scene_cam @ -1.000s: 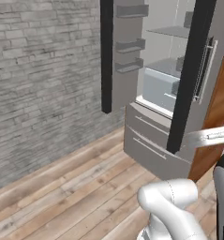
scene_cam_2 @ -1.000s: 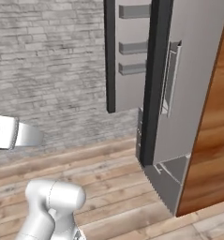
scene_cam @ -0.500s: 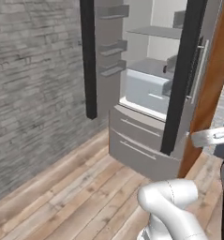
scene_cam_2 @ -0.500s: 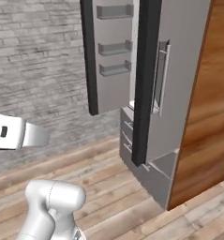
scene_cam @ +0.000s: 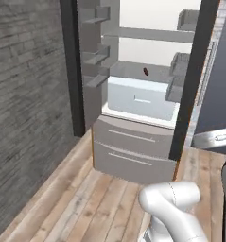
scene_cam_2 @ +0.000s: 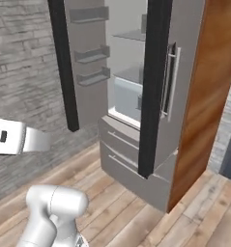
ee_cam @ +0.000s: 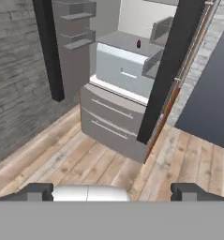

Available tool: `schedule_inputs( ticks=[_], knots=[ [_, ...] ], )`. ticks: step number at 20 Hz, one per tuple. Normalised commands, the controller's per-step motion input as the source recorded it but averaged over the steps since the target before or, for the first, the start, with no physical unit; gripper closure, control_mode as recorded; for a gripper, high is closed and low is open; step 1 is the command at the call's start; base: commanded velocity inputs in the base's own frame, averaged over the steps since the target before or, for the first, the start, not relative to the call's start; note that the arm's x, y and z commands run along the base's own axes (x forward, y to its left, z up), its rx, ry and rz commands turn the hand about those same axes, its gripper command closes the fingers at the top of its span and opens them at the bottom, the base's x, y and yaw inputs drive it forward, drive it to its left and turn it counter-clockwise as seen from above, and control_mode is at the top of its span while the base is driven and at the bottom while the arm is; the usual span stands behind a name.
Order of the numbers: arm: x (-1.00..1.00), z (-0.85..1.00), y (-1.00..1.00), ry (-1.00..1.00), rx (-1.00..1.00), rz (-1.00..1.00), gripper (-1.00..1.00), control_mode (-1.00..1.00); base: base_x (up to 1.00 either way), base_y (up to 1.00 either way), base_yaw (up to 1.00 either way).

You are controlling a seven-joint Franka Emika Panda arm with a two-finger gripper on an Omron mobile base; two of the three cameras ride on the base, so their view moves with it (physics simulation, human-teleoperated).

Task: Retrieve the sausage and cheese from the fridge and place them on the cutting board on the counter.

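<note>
Hand view shows the gripper point(ee_cam: 111, 191) spread wide and empty, well back from the fridge point(ee_cam: 114, 123). Over the last second the base has swung round to face the open doors, so the sausage point(scene_cam: 146, 72) now shows on a shelf; reaching in comes next.

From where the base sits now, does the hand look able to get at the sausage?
Probably not yet. The sausage lies on a shelf in the open fridge, with nothing blocking it, but the open hand is well short of it.
</note>
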Motion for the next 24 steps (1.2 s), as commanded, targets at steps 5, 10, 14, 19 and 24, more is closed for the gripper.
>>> schedule_inputs(
  ticks=[5, 10, 14, 19, 24],
  knots=[
    [0.0, 0.0, 0.0, 0.0, 0.0, 0.0, -1.0, 1.0, 0.6, 1.0, -0.43],
    [0.0, 0.0, 0.0, 0.0, 0.0, 0.0, -1.0, 1.0, 0.88, 0.66, -0.4],
    [0.0, 0.0, 0.0, 0.0, 0.0, 0.0, -1.0, 1.0, 0.93, 0.19, -0.23],
    [0.0, 0.0, 0.0, 0.0, 0.0, 0.0, -1.0, 1.0, 0.56, 0.0, -0.37],
    [0.0, 0.0, 0.0, 0.0, 0.0, 0.0, -1.0, 1.0, 0.5, 0.08, -0.4]
  ],
)
